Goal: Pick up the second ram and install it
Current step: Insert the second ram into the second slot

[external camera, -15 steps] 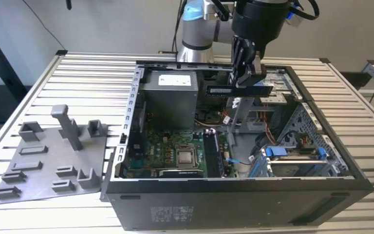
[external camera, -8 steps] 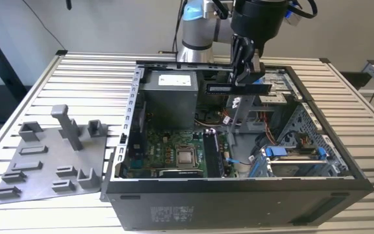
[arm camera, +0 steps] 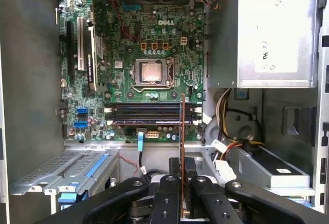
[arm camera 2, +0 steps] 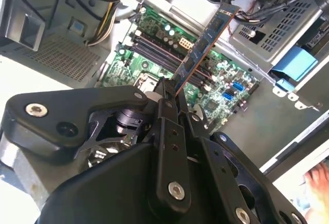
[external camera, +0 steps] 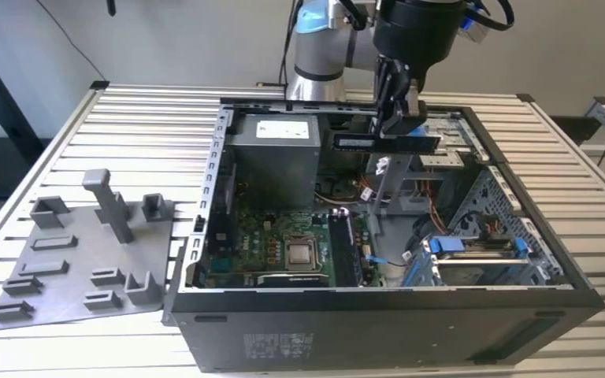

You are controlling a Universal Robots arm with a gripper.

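- An open computer case [external camera: 387, 331] stands in the middle of a slatted metal table [external camera: 597, 228], its dark side wall along the table's near edge.
- A gray tray [external camera: 72, 290] with upright posts lies beside the case, toward the table's near corner on the exterior view's left.
- On the case floor lies the green motherboard [arm camera: 123, 44], with a bare processor in its socket [arm camera: 152, 73] and the long memory slots [arm camera: 149, 114] next to it.
- Above the case hangs the gripper [external camera: 399, 131], its fingers closed tight on the second ram [external camera: 361, 142].
- The second ram is level in the exterior view and well clear of the motherboard. In both wrist views it juts out from between the fingers [arm camera 2: 165, 112] over the memory slots.
- Toward the table's far edge the gray power supply [external camera: 276, 146] sits in the case.
- The arm's base [external camera: 318, 47] rises just behind the case.
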